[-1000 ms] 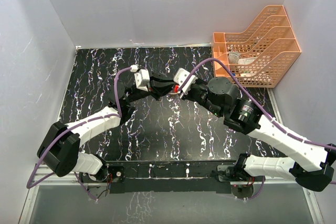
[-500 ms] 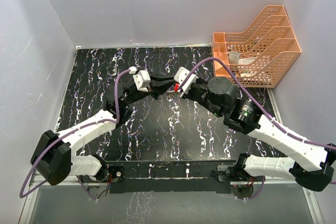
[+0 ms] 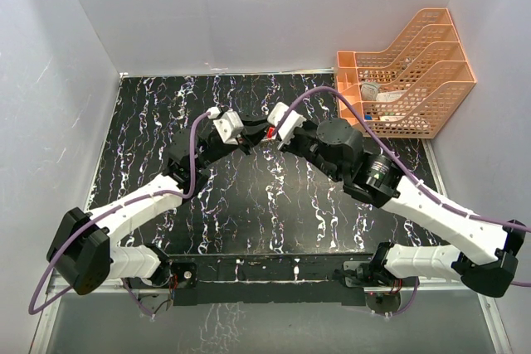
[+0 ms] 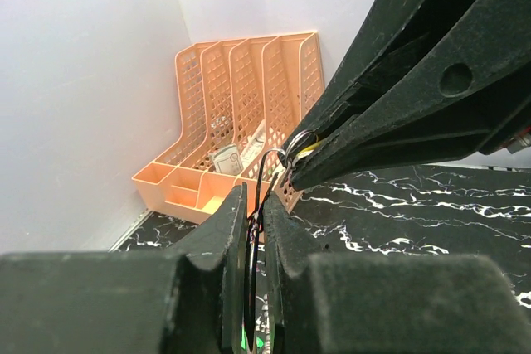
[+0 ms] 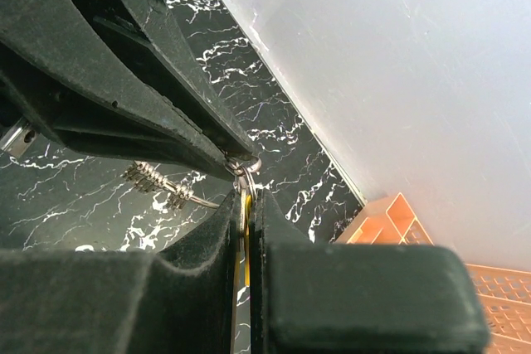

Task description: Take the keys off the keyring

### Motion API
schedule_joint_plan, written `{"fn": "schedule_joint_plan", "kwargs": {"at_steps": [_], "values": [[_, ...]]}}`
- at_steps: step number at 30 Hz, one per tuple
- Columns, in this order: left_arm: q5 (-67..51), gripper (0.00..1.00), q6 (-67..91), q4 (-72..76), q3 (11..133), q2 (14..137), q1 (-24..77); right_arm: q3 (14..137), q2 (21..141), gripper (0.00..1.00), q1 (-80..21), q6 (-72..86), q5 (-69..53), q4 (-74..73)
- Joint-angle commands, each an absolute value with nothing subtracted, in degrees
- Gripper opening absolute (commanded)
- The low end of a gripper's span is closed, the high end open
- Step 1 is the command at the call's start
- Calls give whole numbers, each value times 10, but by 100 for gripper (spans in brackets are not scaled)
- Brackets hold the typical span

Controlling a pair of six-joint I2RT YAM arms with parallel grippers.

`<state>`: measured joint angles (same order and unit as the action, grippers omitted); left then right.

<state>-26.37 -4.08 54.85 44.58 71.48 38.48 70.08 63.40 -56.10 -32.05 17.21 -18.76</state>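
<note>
1. Clearly both arms reach in over the black marbled table (image 3: pixel 249 205), and their tips meet nose to nose, a little toward 12 o'clock from the table's middle in the overhead view.
2. The left gripper (image 4: pixel 255 195) comes in from 9 o'clock. Its fingers (image 4: pixel 224 242) stand only a sliver apart, pinched on the thin wire of the keyring (image 5: pixel 246 164), which runs edge-on up out of the slit between them.
3. The right gripper (image 5: pixel 246 201) comes in from 3 o'clock, its fingers pressed narrow as well. The yellow-headed key (image 5: pixel 244 230) is clamped flat between them, with only its edge showing.
4. The keyring is held up off the table, right where the two tips meet. In the right wrist view its small silvery loops touch the left tip and sit just above the right fingertips.
5. A speck of green shows deep between the left fingers in the left wrist view, too little to say what it is.
6. A dull toothed key (image 5: pixel 170 191) shows at 9 o'clock of the ring in the right wrist view, against the table. Whether it hangs or lies there I cannot tell.
7. An orange mesh file rack (image 3: pixel 406 72) stands at 2 o'clock by the far right corner, well apart from the grippers, with some papers in it.
</note>
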Motion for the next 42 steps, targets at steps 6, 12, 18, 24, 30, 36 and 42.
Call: {"fn": "schedule_joint_plan", "kwargs": {"at_steps": [6, 12, 18, 24, 30, 36, 42], "values": [[-176, 0, -49, 572, 475, 721, 368, 728, 647, 0, -565, -296, 142, -177], [-177, 0, -46, 567, 479, 720, 368, 730, 660, 0, -565, -292, 119, -186], [-169, 0, -45, 565, 481, 715, 368, 744, 681, 0, -565, -283, 91, -218], [-163, 0, -45, 566, 485, 715, 368, 743, 687, 0, -566, -282, 77, -231], [-166, 0, -42, 571, 488, 710, 369, 729, 689, 0, -565, -281, 70, -234], [-167, 0, -40, 571, 488, 700, 368, 712, 700, 0, -566, -278, 64, -237], [-170, 0, -36, 564, 488, 687, 368, 690, 709, 0, -565, -275, 81, -225]]}}
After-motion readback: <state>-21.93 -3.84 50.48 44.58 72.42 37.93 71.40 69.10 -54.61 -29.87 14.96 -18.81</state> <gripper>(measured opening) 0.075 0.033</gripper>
